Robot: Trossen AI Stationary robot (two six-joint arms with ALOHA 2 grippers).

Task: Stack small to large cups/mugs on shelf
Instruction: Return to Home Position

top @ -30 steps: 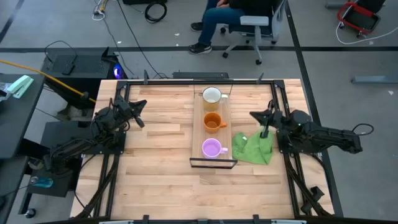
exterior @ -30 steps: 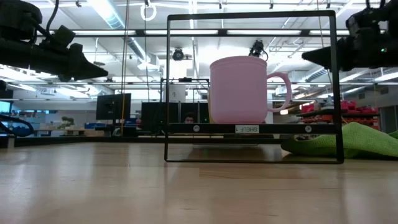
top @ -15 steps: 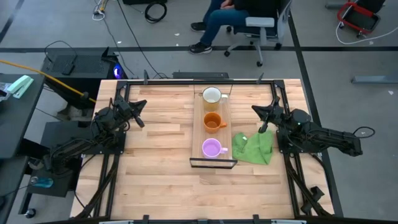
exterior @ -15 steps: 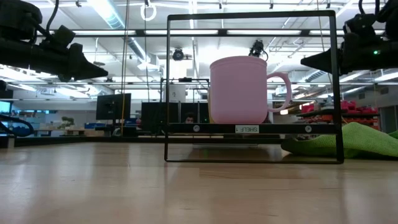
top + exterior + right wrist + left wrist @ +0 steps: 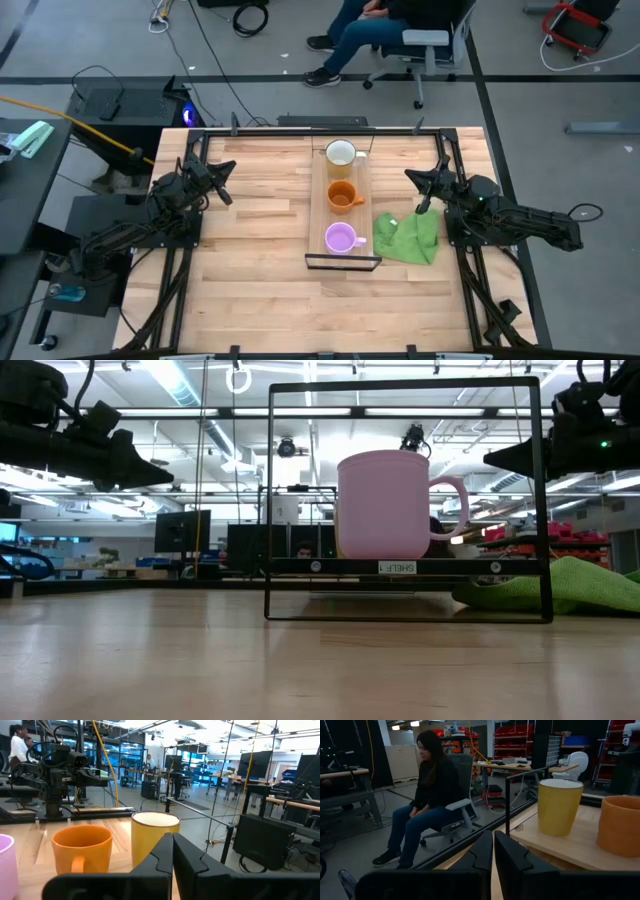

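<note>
Shelf: the long wood plank runs down the middle of the table, its black frame at the near end, so both arms can reach it.
Purple mug: the small one sits upright just behind the frame. In the low view it hides the other two, which suggests the row is straight.
Orange mug: the mid-size one stands in the middle of the plank, apart from both its neighbours.
Yellow mug: the largest stands upright at the far end, which completes the small-to-large order. They stand in a row and are not nested.
Left gripper: it hangs above the table's left edge, well away from the shelf. Its wrist view shows the jaws together on nothing.
Right gripper: it is lifted at the right edge, above the cloth's far corner. The jaws are pressed together and empty, and it is clear of the mugs, so nothing gets knocked.
Green cloth: crumpled just beside the shelf's right side, it plays no part here.
Person: seated on a chair beyond the table, hands off.
Verdict: the sorting looks finished, with both arms parked.
</note>
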